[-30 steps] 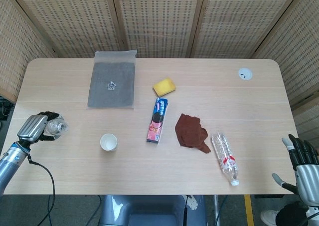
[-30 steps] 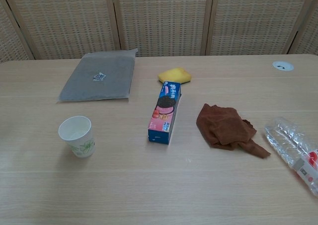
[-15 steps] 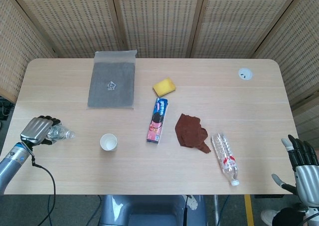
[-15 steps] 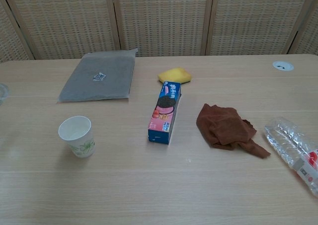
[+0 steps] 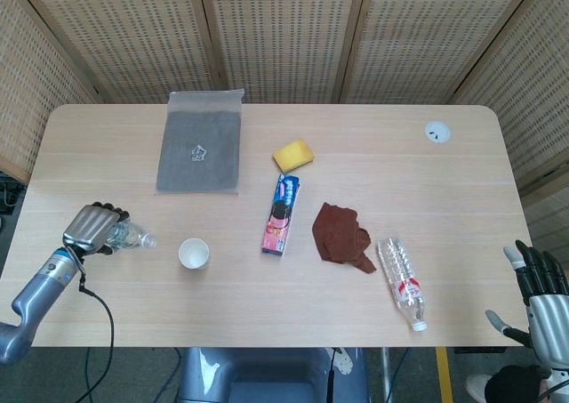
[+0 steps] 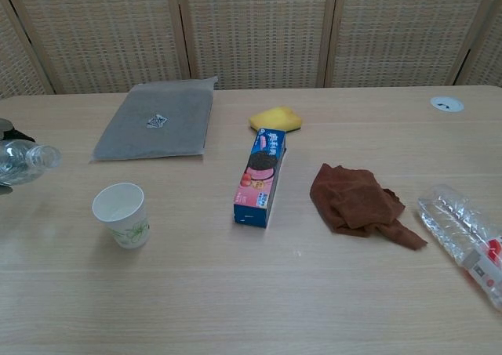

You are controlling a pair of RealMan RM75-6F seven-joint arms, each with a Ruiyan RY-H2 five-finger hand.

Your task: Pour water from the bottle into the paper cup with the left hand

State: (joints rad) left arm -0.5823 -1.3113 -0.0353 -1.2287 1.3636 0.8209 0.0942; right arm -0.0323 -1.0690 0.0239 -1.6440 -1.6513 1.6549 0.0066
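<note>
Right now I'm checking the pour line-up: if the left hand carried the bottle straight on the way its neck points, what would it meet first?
Most likely the paper cup: the bottle in the left hand points right toward it. Height is unclear, so the neck could pass above the rim.

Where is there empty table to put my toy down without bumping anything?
The widest bare stretch is the far right of the table, between the brown cloth and the small white disc. The whole front edge is bare too. It's crowded mid-table: yellow sponge, cookie box, cloth, and lying bottle.
</note>
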